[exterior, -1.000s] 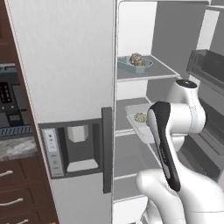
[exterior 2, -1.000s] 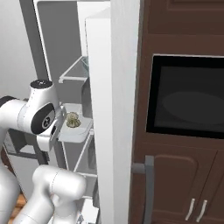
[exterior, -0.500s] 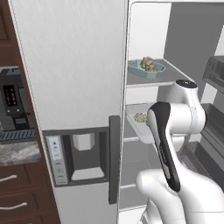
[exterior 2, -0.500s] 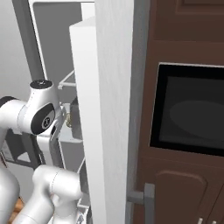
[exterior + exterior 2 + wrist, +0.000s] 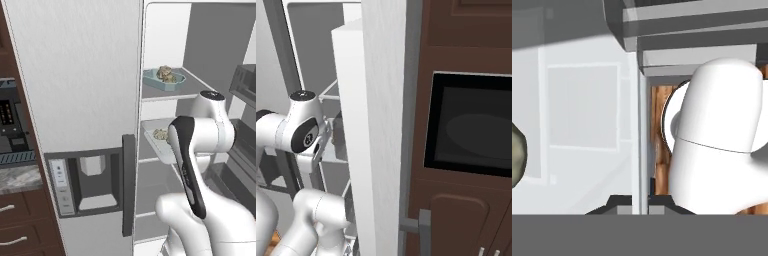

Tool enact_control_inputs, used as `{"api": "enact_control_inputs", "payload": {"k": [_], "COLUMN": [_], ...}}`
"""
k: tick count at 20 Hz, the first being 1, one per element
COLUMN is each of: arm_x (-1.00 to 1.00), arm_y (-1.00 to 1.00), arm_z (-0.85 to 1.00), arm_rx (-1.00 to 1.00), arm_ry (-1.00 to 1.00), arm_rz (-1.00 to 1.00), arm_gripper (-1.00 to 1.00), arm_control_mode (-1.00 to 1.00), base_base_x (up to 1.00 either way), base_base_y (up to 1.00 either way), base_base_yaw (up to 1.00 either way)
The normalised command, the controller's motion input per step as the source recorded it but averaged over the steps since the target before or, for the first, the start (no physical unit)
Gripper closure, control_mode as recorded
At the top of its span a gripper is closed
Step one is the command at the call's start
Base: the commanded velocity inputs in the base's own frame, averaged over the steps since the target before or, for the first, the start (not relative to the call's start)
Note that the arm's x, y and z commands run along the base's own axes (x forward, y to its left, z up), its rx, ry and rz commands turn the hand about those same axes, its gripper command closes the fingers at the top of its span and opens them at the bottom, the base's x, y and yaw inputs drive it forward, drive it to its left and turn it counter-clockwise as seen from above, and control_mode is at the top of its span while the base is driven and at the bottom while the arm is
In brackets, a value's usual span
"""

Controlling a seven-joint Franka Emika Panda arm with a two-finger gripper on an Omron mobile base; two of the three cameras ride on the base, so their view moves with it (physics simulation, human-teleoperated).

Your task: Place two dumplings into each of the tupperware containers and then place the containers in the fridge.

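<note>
The fridge (image 5: 75, 75) stands with its right side open, and its door edge (image 5: 376, 125) fills the middle of the right base view. A pale blue-teal tupperware container (image 5: 150, 80) holding dumplings (image 5: 166, 74) sits on the upper shelf. The translucent white container (image 5: 156, 145) hangs at middle-shelf height with a dumpling (image 5: 160, 134) in it, partly hidden behind my arm. In the hand view my gripper (image 5: 640, 204) is shut on the thin rim of that white container (image 5: 582, 105). A grey-green dumpling (image 5: 516, 155) shows at the left edge.
The fridge's closed left door carries a water dispenser recess (image 5: 92, 175) and a dark vertical handle (image 5: 128, 185). Dark-wood cabinets with a black oven window (image 5: 471, 125) stand right of the fridge. A counter with drawers (image 5: 15, 200) lies to the left.
The whole picture has shifted, so the base has moved and the fridge now looms closer. The white container has kept its place beside my arm, and the gripper has stayed shut.
</note>
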Motion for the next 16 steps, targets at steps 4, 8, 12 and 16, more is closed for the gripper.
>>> {"api": "enact_control_inputs", "payload": {"k": [4, 8, 12, 16], "arm_x": [0.0, 0.39, 0.91, 0.79], "arm_y": [-0.5, -0.17, -0.09, -0.26], "arm_z": [-0.64, -0.49, -0.29, -0.27], "arm_rx": [0.0, 0.0, 0.0, 0.0], "arm_ry": [-0.07, -0.2, -0.13, 0.0], "arm_rz": [-0.09, -0.01, 0.03, 0.02], "arm_gripper": [1.0, 1.0, 1.0, 1.0], "arm_control_mode": [-1.0, -1.0, -1.0, -1.0], "base_base_x": [0.0, 0.0, 0.0, 0.0], "base_base_y": [0.0, 0.0, 0.0, 0.0], "base_base_yaw": [0.0, 0.0, 0.0, 0.0]}}
